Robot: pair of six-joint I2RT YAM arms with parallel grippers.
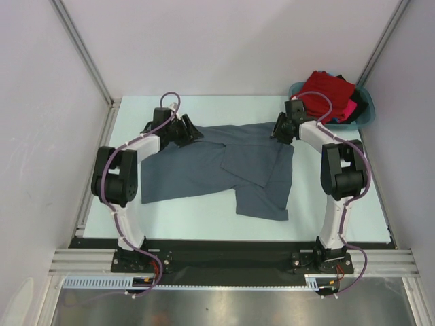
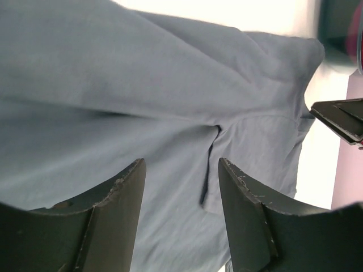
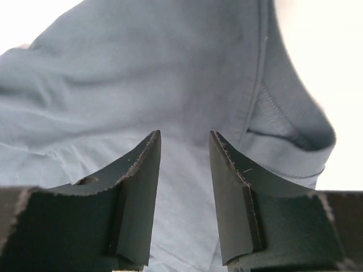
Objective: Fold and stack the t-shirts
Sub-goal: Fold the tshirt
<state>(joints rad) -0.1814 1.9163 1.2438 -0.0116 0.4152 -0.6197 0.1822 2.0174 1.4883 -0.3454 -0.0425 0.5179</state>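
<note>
arms: both reach forward over the far half of the tabletop (image 1: pixel 183 221), elbows raised, wrists angled down. left hand (image 1: pixel 185 130) sits at the far left edge of the grey t-shirt (image 1: pixel 197 170); right hand (image 1: pixel 281 129) sits at its far right corner. both hands are spread, fingers apart over the cloth, nothing pinched between them. count: two arms; one grey t-shirt on the tabletop; one teal basin (image 1: pixel 369 112) at the far right corner, holding a heap with a red t-shirt (image 1: pixel 326 88) and pink cloth (image 1: pixel 349 109); garment number there cannot be told. grey t-shirt: soft, matte, creased, lying flat, right portion folded over itself, stitched hem (image 3: pixel 262 85) visible.
</note>
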